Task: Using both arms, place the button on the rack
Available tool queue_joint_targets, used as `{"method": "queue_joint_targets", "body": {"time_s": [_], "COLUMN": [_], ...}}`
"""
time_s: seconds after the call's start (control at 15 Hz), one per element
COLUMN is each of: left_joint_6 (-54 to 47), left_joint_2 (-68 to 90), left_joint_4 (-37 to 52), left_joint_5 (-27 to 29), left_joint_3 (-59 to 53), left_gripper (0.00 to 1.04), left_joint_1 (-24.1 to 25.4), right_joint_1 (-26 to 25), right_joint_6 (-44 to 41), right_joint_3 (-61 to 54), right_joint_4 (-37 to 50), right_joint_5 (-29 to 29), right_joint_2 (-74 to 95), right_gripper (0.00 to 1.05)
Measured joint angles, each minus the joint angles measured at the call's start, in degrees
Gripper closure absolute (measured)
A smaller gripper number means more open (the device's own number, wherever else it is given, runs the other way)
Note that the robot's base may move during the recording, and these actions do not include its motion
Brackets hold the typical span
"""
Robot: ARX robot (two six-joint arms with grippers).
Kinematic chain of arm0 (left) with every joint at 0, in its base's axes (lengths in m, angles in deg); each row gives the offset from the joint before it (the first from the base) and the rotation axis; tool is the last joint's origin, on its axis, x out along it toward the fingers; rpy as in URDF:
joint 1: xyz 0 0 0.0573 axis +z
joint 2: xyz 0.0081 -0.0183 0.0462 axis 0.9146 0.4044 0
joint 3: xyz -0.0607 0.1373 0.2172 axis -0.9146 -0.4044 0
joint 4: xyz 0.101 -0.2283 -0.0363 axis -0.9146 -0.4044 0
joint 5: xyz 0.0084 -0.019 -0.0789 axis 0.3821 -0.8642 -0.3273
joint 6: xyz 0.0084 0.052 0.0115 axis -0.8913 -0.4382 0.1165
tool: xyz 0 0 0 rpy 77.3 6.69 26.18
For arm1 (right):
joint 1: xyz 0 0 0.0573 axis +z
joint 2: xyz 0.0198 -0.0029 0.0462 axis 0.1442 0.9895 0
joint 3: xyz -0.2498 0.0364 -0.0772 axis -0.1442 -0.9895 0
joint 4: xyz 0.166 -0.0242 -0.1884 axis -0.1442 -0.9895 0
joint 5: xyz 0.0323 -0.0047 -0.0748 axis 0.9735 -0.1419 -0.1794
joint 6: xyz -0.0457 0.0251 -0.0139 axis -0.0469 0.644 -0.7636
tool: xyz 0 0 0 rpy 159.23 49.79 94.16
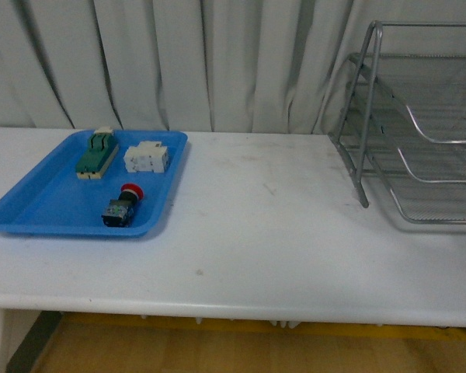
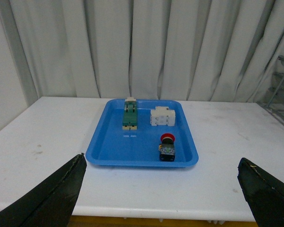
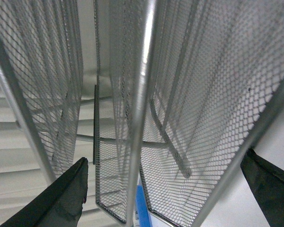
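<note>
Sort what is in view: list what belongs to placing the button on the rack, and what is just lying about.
For the job: button, lying in the blue tray; wire-mesh rack; left pincer and right pincer, both open.

Lying about: green-and-cream switch block; white terminal block, both in the same tray.

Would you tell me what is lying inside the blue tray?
Three parts: the button near the front edge, with a white block and a green switch block behind it. The tray floor around them is visible.
</note>
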Motion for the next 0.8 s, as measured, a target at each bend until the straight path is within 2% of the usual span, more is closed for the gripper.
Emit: {"method": "queue_joint_targets", "body": {"time_s": [0.67, 0.73, 0.8], "left_joint_6": [0.0, 0.0, 0.0], "left_joint_2": [0.0, 0.0, 0.0], "left_joint_4": [0.0, 0.0, 0.0], "left_joint_5": [0.0, 0.0, 0.0], "left_joint_3": [0.0, 0.0, 0.0], "left_gripper": [0.07, 0.07, 0.07], "left_joint_1": [0.0, 0.0, 0.0], "right_joint_1": [0.4, 0.6, 1.0], "right_joint_6": [-1.9, -2.7, -3.3], "right_joint_3": [4.9, 5.5, 6.0], "right_joint_4": [-0.9, -1.4, -2.0], "right_joint_5": [0.4, 0.4, 0.4], "right_joint_2": [0.0, 0.0, 0.0], "right_gripper": [0.07, 0.19, 0.35]}}
